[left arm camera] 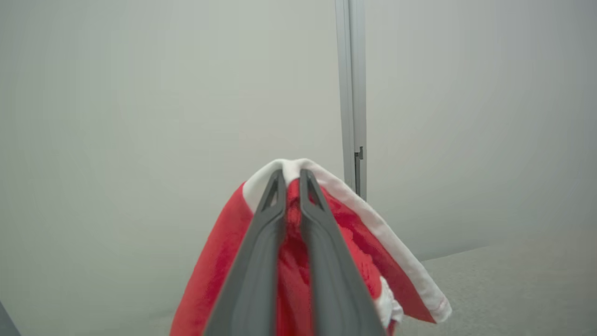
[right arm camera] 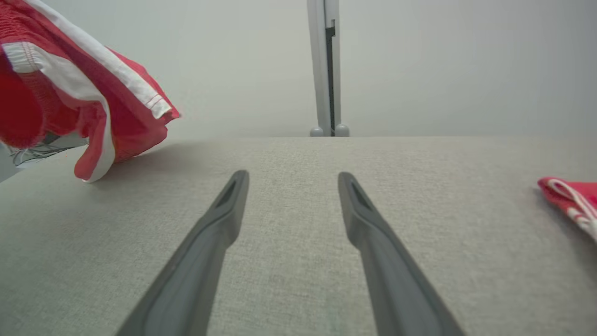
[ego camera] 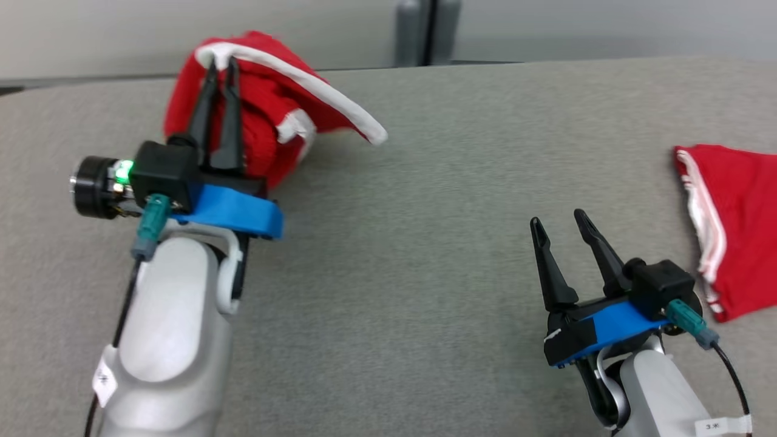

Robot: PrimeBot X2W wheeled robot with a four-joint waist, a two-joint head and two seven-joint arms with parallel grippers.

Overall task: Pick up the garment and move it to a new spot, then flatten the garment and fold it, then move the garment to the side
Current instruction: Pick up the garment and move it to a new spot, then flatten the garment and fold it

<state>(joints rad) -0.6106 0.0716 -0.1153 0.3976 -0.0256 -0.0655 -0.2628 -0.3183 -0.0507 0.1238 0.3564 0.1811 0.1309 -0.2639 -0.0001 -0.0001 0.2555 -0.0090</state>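
The garment (ego camera: 267, 115) is red cloth with white trim, bunched at the far left of the grey table. My left gripper (ego camera: 221, 60) is shut on its white-edged top fold, and the cloth hangs down from the fingers with its lower part near the table. In the left wrist view the two fingers of the left gripper (left arm camera: 292, 175) press together on the garment (left arm camera: 219, 261), which drapes on both sides. My right gripper (ego camera: 557, 218) stands open low over the table at the lower right, nothing between its fingers. In the right wrist view the garment (right arm camera: 70, 79) hangs at the upper left, well apart from the right gripper (right arm camera: 293, 176).
A second red piece of cloth with white stripes (ego camera: 734, 224) lies flat at the table's right edge, also seen as red cloth (right arm camera: 569, 198) from the right wrist. The grey table (ego camera: 425, 182) stretches between both arms. A grey post (ego camera: 428, 30) stands behind the far edge.
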